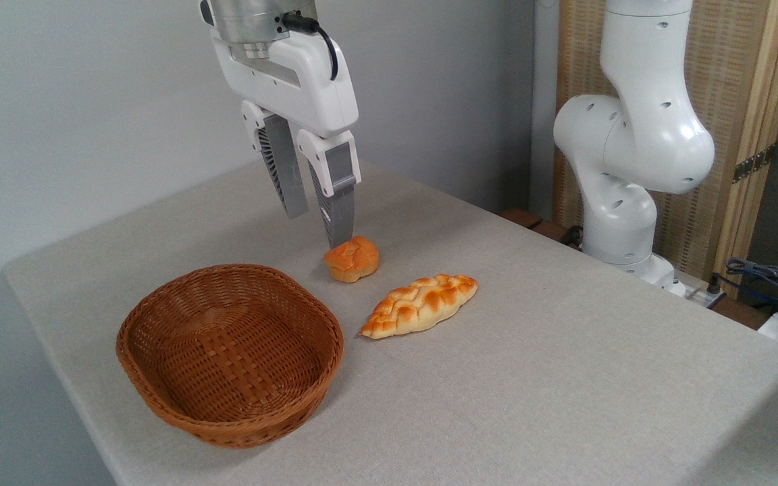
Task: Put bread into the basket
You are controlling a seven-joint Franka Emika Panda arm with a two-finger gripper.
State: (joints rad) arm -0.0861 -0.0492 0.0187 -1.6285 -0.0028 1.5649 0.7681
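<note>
High above the grey-clothed table (564, 378), mid-frame, the gripper (318, 229) hangs wide open and empty, seemingly lining up a grasp, wicker basket (159, 398) waiting lower left.

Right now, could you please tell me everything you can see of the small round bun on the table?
The bun is small, round and golden-orange, with a cracked, segmented top and a paler underside. It sits upright on the grey cloth-covered table, outside the wicker basket, which lies to its lower left, and apart from the braided loaf to its lower right. The open gripper hangs above it; one fingertip seems to meet its top edge from this angle, though it is well clear of the bun.
</note>
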